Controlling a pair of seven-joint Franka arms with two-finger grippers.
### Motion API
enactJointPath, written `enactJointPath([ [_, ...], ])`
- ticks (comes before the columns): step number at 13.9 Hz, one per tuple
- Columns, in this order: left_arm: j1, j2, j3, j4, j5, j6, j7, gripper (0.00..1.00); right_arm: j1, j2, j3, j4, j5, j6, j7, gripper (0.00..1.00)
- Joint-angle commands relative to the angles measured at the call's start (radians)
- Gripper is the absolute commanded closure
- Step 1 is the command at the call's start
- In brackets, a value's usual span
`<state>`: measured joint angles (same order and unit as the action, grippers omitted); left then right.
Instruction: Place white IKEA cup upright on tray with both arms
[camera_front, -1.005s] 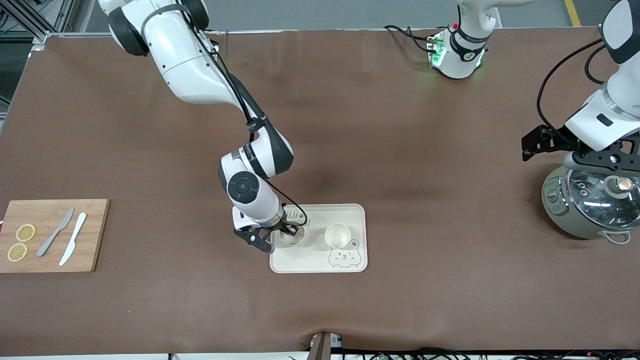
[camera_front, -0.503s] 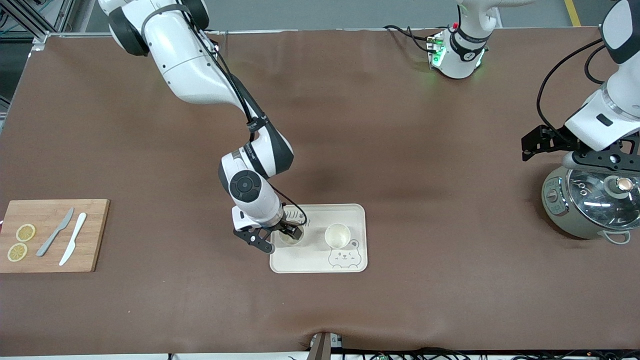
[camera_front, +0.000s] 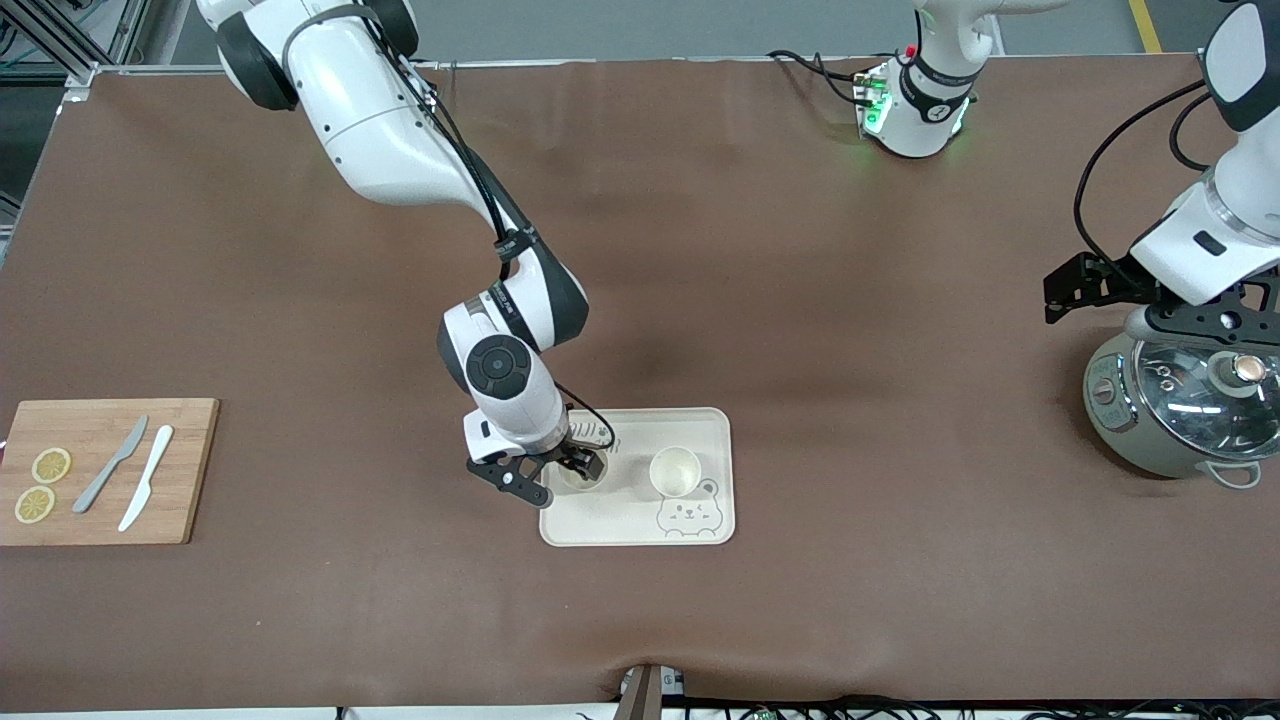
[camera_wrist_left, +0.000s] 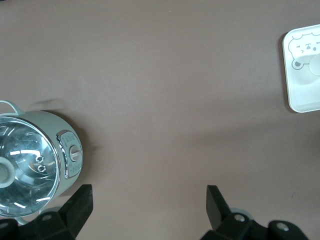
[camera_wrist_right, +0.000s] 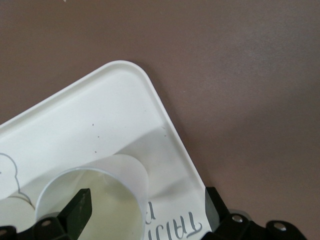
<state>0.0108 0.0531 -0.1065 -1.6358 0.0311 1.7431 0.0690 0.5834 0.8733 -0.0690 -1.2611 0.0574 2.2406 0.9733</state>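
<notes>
Standing upright on the cream-white rectangular tray (camera_front: 700, 432), the white plastic cup (camera_wrist_right: 95, 202) sits beside a second cup (camera_front: 675, 470); the right gripper (camera_front: 555, 472), fingers spread wide around it, should rise straight up without clipping the rim, while the left gripper (camera_wrist_left: 150, 205) waits open over the grey glass-lidded pot (camera_front: 1180, 410).

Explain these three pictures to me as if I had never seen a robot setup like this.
Two white robot arms stand at a brown table. One picture looks down from a high camera facing them; the other two come from cameras on each arm's wrist. The right gripper is low over a cup standing upright on the tray, jaws open around its rim, gripping nothing. A second cup stands beside it. The left gripper waits open over the table beside a cooker. A cutting board holds two knives and lemon slices.
</notes>
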Motion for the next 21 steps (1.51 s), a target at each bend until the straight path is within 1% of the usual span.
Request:
enactJointPath([
  [1, 0.012, -0.004, -0.009, 0.030, 0.013, -0.010, -0.011, 0.00, 0.015, -0.100, -0.003, -0.011, -0.013, -0.123, 0.013, 0.00],
  [3, 0.014, -0.004, -0.007, 0.034, 0.013, -0.010, -0.003, 0.00, 0.012, -0.187, -0.003, -0.011, -0.013, -0.250, -0.004, 0.00],
  [6, 0.014, 0.007, -0.004, 0.034, 0.013, -0.010, -0.002, 0.00, -0.013, -0.337, -0.003, -0.012, -0.002, -0.470, -0.088, 0.00],
  [8, 0.015, 0.010, -0.001, 0.036, 0.015, -0.010, 0.000, 0.00, -0.029, -0.434, -0.005, -0.015, -0.002, -0.582, -0.119, 0.00],
  [12, 0.017, 0.010, 0.001, 0.036, 0.013, -0.010, 0.000, 0.00, -0.111, -0.656, -0.006, -0.053, -0.002, -0.792, -0.286, 0.00],
  [13, 0.017, 0.011, 0.001, 0.036, 0.013, -0.010, 0.000, 0.00, -0.141, -0.710, -0.009, -0.067, -0.002, -0.826, -0.339, 0.00],
  [15, 0.015, 0.013, 0.001, 0.034, 0.013, -0.010, -0.002, 0.00, -0.244, -0.781, -0.009, -0.073, -0.008, -0.903, -0.518, 0.00],
  [16, 0.015, 0.013, 0.001, 0.034, 0.013, -0.010, -0.002, 0.00, -0.302, -0.801, -0.009, -0.074, -0.011, -0.918, -0.612, 0.00],
  [18, 0.017, 0.011, 0.001, 0.036, 0.012, -0.010, 0.000, 0.00, -0.445, -0.803, -0.009, -0.078, -0.011, -0.912, -0.820, 0.00],
  [19, 0.017, 0.013, 0.001, 0.036, 0.010, -0.010, 0.000, 0.00, -0.495, -0.797, -0.009, -0.084, -0.008, -0.900, -0.870, 0.00],
  [21, 0.017, 0.011, 0.001, 0.036, 0.010, -0.010, -0.002, 0.00, -0.545, -0.795, -0.009, -0.170, -0.011, -0.763, -0.906, 0.00],
])
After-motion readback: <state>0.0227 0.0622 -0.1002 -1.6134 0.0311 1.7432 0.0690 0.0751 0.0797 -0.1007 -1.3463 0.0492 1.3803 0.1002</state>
